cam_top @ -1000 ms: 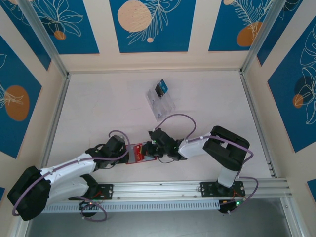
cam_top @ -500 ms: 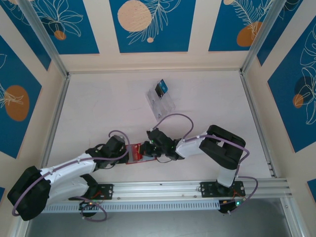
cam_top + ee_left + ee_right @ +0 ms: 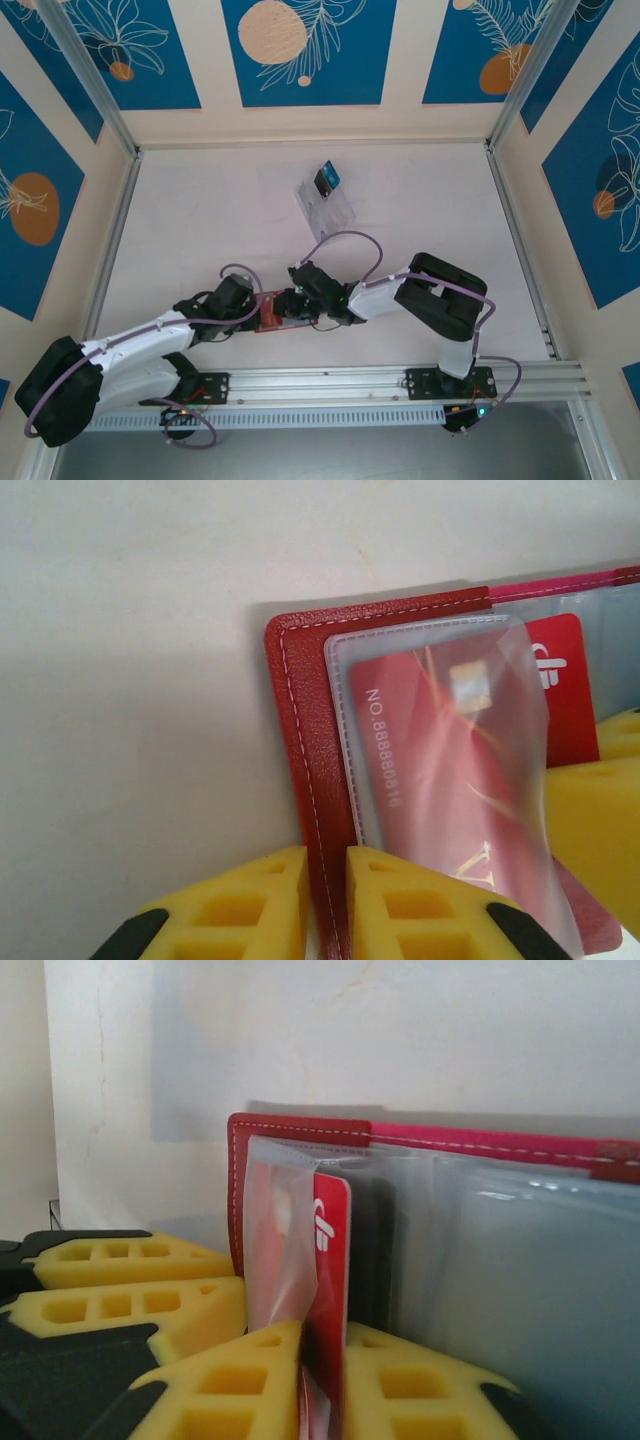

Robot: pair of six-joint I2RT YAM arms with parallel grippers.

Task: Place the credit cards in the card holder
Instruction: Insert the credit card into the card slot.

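The card holder (image 3: 300, 730), a red wallet with clear sleeves, lies open on the table between both grippers (image 3: 270, 312). My left gripper (image 3: 327, 900) is part open around its stitched red edge. A red credit card (image 3: 440, 750) sits partly inside a clear sleeve (image 3: 275, 1230). My right gripper (image 3: 322, 1380) is opening around the card's near end (image 3: 332, 1250), one yellow finger on each side. In the top view the left gripper (image 3: 258, 308) and right gripper (image 3: 290, 303) meet over the wallet. Another dark and blue card (image 3: 326, 180) stands in a clear rack.
The clear plastic slotted rack (image 3: 325, 208) lies at the middle back of the table. Aluminium rails (image 3: 400, 385) run along the near edge. Patterned walls enclose the table on three sides.
The right arm has pushed leftward toward the left gripper, bringing the red card further over the wallet. The left arm has stayed put.
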